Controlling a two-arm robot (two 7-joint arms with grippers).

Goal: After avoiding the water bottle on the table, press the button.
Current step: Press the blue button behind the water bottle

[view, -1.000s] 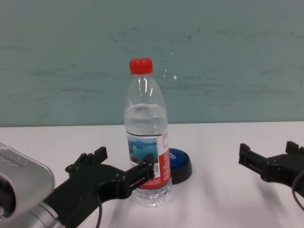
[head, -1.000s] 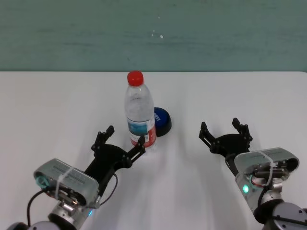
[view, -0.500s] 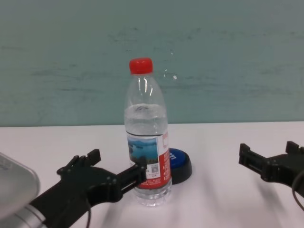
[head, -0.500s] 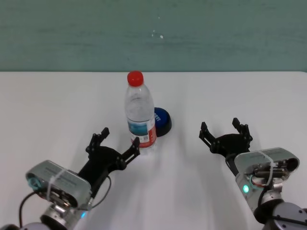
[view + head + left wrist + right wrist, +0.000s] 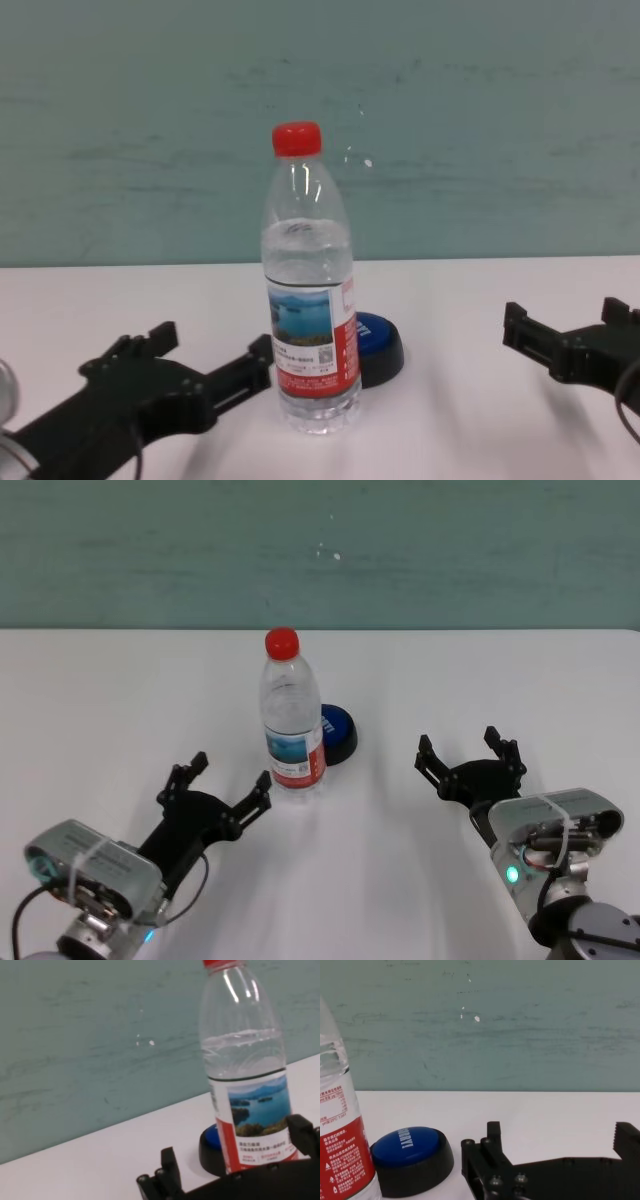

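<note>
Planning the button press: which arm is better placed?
Probably the right. The right gripper has bare table to the blue button; the water bottle stands between the left gripper and it.

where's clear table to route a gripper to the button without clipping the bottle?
Bare table lies between the button and the open right gripper, and beyond the button toward the wall. It is crowded on the other side: the water bottle stands just to the left and a little in front of the button, and the open left gripper has one fingertip close beside the bottle's base.
</note>
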